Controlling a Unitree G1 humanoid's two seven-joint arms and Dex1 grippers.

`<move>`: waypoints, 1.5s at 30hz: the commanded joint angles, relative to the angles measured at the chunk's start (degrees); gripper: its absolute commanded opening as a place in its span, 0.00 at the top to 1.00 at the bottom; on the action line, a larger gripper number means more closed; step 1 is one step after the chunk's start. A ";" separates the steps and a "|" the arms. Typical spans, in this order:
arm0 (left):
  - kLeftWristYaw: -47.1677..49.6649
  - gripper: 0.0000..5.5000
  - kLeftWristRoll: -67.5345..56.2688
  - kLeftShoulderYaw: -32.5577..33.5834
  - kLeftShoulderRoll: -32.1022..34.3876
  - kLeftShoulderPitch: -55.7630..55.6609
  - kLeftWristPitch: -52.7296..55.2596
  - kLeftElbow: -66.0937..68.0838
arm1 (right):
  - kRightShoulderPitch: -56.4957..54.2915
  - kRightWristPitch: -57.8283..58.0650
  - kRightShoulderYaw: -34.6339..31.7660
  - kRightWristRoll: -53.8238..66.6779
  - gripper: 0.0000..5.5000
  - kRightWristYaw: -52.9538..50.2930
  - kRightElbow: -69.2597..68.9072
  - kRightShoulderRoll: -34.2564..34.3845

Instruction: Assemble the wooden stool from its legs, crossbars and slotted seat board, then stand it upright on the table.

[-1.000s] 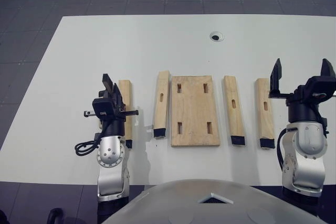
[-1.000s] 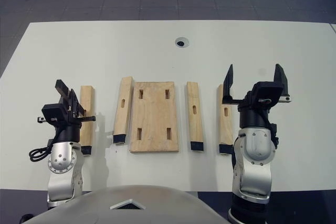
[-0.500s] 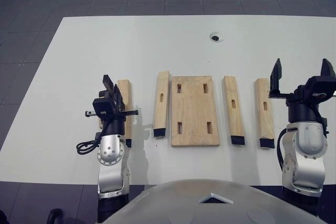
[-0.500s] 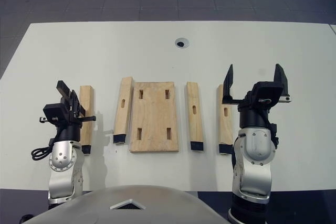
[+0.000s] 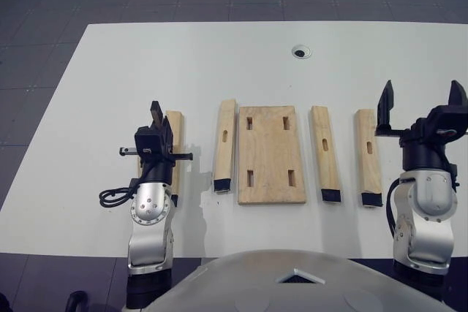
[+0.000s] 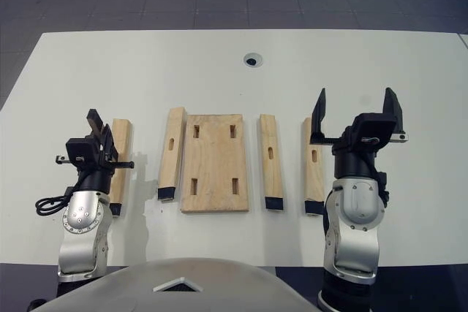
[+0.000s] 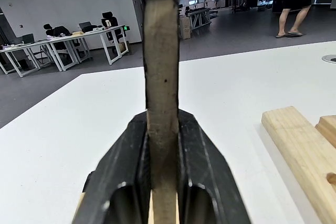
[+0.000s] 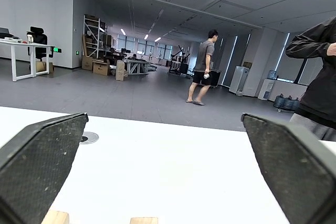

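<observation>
By my reckoning nothing is joined yet. The seat board (image 5: 271, 153) lies flat mid-bench (image 5: 219, 56), with four slotted pieces (image 5: 225, 140) lying separate, two on each side. My left end effector (image 5: 156, 113) is pinched narrow above the leftmost piece (image 5: 178, 131). My right end effector (image 5: 422, 96) gapes wide and empty.

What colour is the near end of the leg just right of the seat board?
Black: that leg is pale wood with a black tip. The left eye view shows it best.

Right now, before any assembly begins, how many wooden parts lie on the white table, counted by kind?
Long light wooden legs with black ends: 4
Flat rectangular wooden seat board with four slots: 1
Short wooden crossbar by the left gripper: at least 1
Total: at least 6
</observation>
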 commanded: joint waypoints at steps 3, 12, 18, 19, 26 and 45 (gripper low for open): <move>4.34 0.92 -1.00 2.36 -4.78 8.25 4.51 5.57 | -0.27 1.67 -0.44 0.05 0.02 -0.06 -1.32 0.27; 4.36 0.92 -8.86 5.75 -9.63 8.99 1.33 6.53 | -0.28 1.86 -0.40 -0.06 0.02 0.06 -1.15 0.25; 2.98 0.92 -5.90 1.23 -8.81 9.16 -1.59 7.70 | -0.34 1.88 -0.39 -0.02 0.02 0.12 -1.16 0.21; 2.92 0.92 -5.18 0.60 -8.61 8.76 -2.21 7.50 | -0.35 1.87 -0.30 -0.07 0.02 0.09 -1.16 0.26; 3.25 0.92 -0.19 -1.74 -7.20 6.86 -6.33 6.37 | -0.62 1.82 0.40 -0.45 0.02 -0.15 -1.01 0.53; 4.04 0.92 2.51 -4.43 -7.24 0.27 -6.37 5.50 | -0.58 0.92 0.46 -0.62 0.02 0.00 0.08 0.66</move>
